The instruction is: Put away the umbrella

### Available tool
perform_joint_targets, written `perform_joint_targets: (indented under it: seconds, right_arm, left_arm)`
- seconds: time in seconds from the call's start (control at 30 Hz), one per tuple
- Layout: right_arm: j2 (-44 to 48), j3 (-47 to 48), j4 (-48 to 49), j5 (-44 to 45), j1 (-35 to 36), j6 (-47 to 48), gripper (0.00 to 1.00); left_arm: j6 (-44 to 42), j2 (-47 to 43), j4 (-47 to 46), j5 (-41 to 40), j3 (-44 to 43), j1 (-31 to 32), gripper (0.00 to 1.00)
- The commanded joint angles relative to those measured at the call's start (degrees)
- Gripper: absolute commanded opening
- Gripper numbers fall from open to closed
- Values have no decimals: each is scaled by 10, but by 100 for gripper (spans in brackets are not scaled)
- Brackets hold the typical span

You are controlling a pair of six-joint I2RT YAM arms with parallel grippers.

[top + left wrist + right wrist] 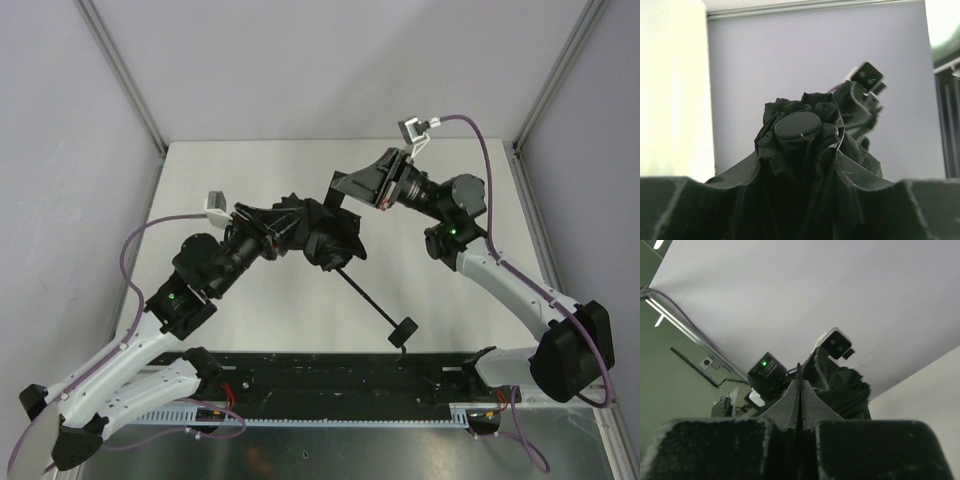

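Note:
The umbrella (325, 240) is a bunched black bundle held above the middle of the table. Its thin shaft (365, 295) slants down and right to the knob handle (403, 331) near the front rail. My left gripper (292, 222) is shut on the folded canopy from the left. In the left wrist view the canopy fills the space between the fingers (700, 192), and the round top cap (797, 125) sticks out beyond them. My right gripper (338, 184) is just above and right of the bundle, jaws pressed together on a thin black strap (799, 371) of the umbrella.
The white table (250, 330) is boxed in by grey walls with metal corner posts (120, 75). A black rail (330, 375) runs along the near edge between the arm bases. The right arm's purple cable (482, 150) loops above its wrist.

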State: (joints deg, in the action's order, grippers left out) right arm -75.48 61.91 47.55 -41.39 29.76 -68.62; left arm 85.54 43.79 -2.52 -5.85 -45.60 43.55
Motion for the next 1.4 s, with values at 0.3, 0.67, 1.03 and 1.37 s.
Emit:
perform_joint_targets:
  seconds: [0.3, 0.67, 1.03, 1.37]
  right_arm:
    - [108, -27, -35, 98, 152, 211, 0]
    - [122, -122, 21, 119, 217, 137, 0]
    - [132, -143, -226, 188, 353, 394, 0]
    - [26, -219, -189, 268, 356, 461, 0]
  left_arm:
    - [-37, 81, 244, -98, -7, 3, 0]
    - [-20, 109, 280, -136, 20, 2, 0]
    - [-23, 188, 296, -119, 11, -5, 0]
    - [10, 234, 295, -133, 65, -4, 0]
